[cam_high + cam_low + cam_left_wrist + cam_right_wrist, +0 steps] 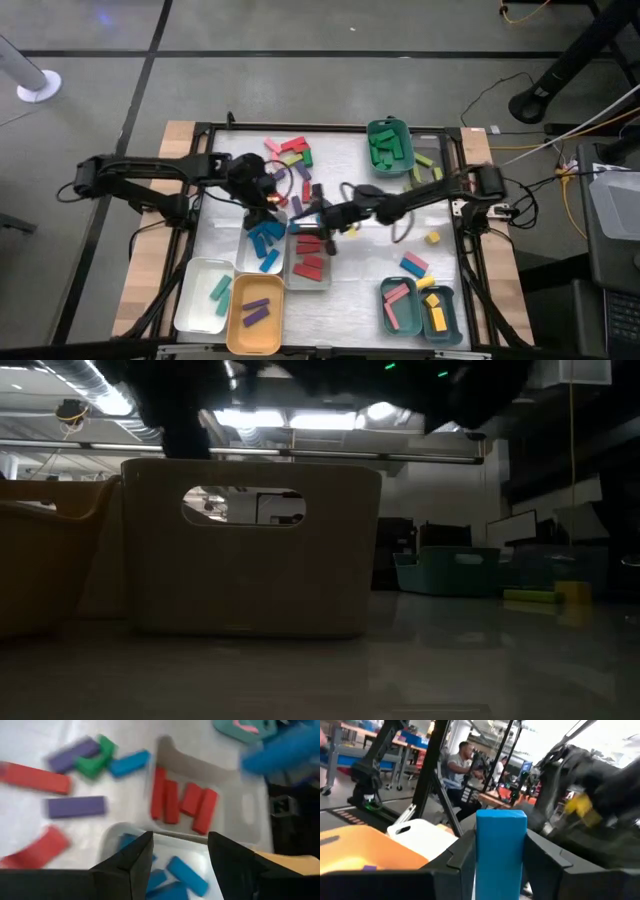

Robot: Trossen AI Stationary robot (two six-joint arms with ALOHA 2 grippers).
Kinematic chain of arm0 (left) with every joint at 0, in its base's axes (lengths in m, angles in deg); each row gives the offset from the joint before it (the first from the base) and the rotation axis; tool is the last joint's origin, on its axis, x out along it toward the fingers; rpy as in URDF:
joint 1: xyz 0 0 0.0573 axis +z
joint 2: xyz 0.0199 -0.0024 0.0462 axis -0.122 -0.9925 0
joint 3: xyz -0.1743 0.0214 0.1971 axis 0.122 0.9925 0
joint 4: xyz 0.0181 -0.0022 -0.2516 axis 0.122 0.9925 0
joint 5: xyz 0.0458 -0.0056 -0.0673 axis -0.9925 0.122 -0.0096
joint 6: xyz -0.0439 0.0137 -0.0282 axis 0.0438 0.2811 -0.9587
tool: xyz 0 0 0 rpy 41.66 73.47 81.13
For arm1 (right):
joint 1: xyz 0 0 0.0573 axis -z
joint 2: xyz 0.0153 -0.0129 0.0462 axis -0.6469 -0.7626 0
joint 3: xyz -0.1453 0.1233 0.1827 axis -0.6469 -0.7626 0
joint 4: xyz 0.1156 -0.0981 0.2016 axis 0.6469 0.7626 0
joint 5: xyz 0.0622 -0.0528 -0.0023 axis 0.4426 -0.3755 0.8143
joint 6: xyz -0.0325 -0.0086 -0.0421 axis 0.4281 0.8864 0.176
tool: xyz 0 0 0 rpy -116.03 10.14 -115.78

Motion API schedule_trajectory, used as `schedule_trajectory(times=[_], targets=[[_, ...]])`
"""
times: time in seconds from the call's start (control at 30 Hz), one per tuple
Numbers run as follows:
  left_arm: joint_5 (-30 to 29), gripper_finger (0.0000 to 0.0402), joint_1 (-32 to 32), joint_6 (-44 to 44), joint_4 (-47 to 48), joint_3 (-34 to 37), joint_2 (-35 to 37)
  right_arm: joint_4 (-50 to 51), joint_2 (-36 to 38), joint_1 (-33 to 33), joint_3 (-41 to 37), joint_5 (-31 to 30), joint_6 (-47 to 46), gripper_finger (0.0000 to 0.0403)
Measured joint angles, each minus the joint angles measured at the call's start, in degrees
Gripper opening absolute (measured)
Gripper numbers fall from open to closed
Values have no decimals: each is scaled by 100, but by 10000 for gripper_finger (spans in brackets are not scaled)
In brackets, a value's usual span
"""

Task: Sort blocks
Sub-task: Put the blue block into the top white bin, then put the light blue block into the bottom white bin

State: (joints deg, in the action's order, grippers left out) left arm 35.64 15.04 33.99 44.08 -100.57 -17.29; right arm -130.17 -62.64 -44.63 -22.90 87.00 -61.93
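Observation:
My right gripper (318,216) is at the table's middle, beside the far end of the grey tray (291,262) of red blocks (309,256). It is shut on a blue block (501,851). My left gripper (263,198) is open and empty above the tray (107,840) of blue blocks (265,240), its fingers (135,865) pointing down. In the left wrist view the red blocks (182,805) lie side by side in the grey tray (240,810). Loose red, pink, green and purple blocks (290,155) lie on the table farther back. My right gripper pinches the blue block between its two fingers, on the block's two long sides (479,862). The block stands out past the fingertips, its free end (501,816) pointing away from the wrist, clear of the table.
A white tray (193,305) holds teal blocks and an orange tray (254,338) holds purple ones at the near left. Two teal trays, one with pink and one with yellow blocks, are near right, a green tray (390,145) far right. Loose blocks (432,237) lie right of centre.

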Motion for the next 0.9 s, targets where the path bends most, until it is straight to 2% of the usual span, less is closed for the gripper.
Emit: schedule_trajectory(times=[0.13, 0.3, 0.57, 0.67, 0.9], targets=[[-776, 178, -17, -125, 413, 0, 619, 93, -884, 0, 951, -2, -2, 138], [-1470, 178, -15, -322, 624, -2, 1286, 990, -1710, -3, 2046, -66, -2, 138], [-2771, 178, -11, -437, 759, -2, 1611, 2631, -2193, -13, 3095, -678, 2, 142], [-2987, 178, -11, -378, 752, -2, 1569, 2894, -2208, -11, 3199, -675, 0, 157], [-2990, 178, -11, -371, 750, 4, 1498, 2910, -2208, -13, 3204, -673, -2, 210]])
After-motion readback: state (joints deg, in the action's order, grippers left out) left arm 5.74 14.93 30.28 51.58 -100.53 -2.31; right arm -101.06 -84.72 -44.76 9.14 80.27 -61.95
